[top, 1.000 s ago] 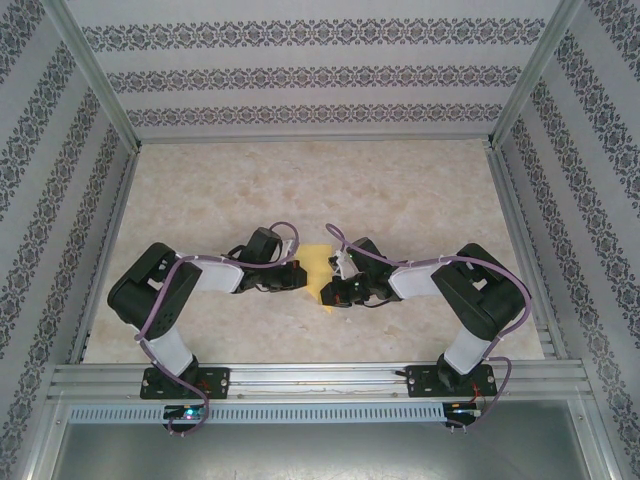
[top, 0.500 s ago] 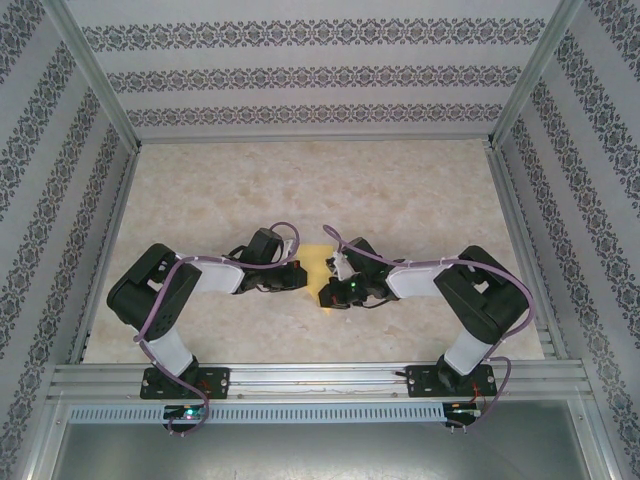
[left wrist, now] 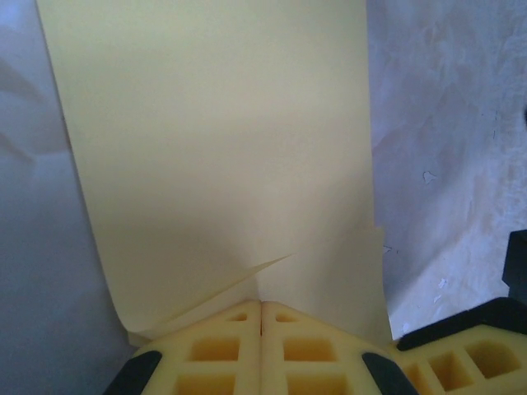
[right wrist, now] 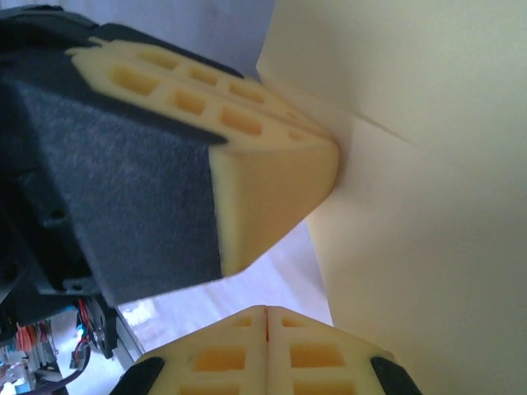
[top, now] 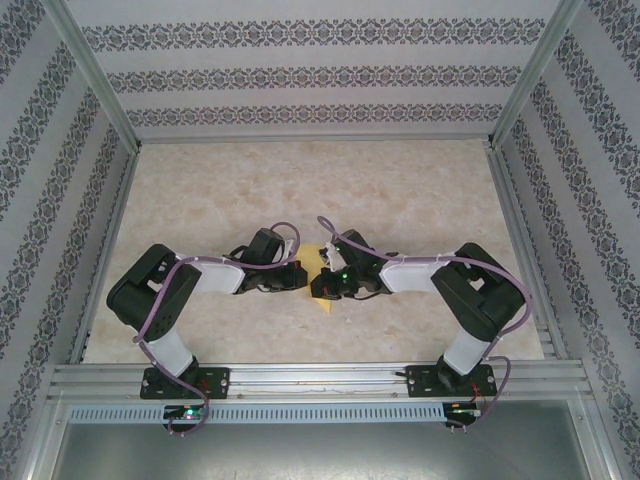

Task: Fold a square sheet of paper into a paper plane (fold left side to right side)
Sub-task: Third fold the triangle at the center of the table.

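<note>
The square sheet of paper [left wrist: 222, 148] is thin, plain and matte yellow. It lies at the middle of the worktop [top: 400, 190], between the two arms and nearer the near edge than the far one. In the left wrist view its long edges run straight. A loose flap edge slants across its near part, and a small step shows at its right edge.

The left end effector [top: 303, 277] is clenched, its pads [left wrist: 313, 350] meeting in a thin seam. The pads are yellow blocks moulded with square pockets. Their tip touches the sheet beside a crease; I cannot tell whether any paper is caught between them.

The right end effector [right wrist: 266, 311] is also clenched with nothing in it, and sits close to the sheet's edge.

The worktop is pale and marbled, with bare room to the far side, left and right. Walls papered in patterned stripes [top: 320, 75] enclose it, and a slotted metal rail [top: 320, 378] runs along the near side.
</note>
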Robot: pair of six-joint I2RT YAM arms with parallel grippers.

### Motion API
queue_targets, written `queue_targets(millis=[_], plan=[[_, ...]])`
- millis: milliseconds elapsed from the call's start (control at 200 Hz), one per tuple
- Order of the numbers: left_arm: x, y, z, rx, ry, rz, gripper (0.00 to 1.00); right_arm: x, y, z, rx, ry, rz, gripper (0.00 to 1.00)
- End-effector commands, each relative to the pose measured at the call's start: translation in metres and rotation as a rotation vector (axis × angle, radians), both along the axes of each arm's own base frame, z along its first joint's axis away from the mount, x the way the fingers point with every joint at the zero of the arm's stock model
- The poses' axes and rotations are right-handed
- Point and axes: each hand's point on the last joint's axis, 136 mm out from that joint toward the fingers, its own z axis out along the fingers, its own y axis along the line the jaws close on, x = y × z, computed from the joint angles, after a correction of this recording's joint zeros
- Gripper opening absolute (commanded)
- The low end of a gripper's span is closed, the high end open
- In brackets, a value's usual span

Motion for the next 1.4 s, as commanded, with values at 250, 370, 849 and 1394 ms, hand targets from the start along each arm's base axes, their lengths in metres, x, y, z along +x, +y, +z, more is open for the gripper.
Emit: queue_targets(millis=[250, 370, 849, 1394], plan=[[-0.016, 0.031, -0.037, 0.190, 0.084, 0.052, 0.00, 0.001, -0.004, -0.023, -0.072, 0.015, -0.019, 0.00], [-0.016, 0.035, -0.041, 0.214, 0.093, 0.064, 0.00, -0.008, -0.008, -0.027, -0.087, 0.047, -0.012, 0.00], [-0.013, 0.044, -0.047, 0.259, 0.111, 0.104, 0.00, -0.043, -0.031, -0.036, -0.147, 0.114, -0.004, 0.00], [-0.010, 0.044, -0.043, 0.260, 0.101, 0.106, 0.00, -0.059, -0.048, -0.038, -0.180, 0.132, -0.012, 0.00]])
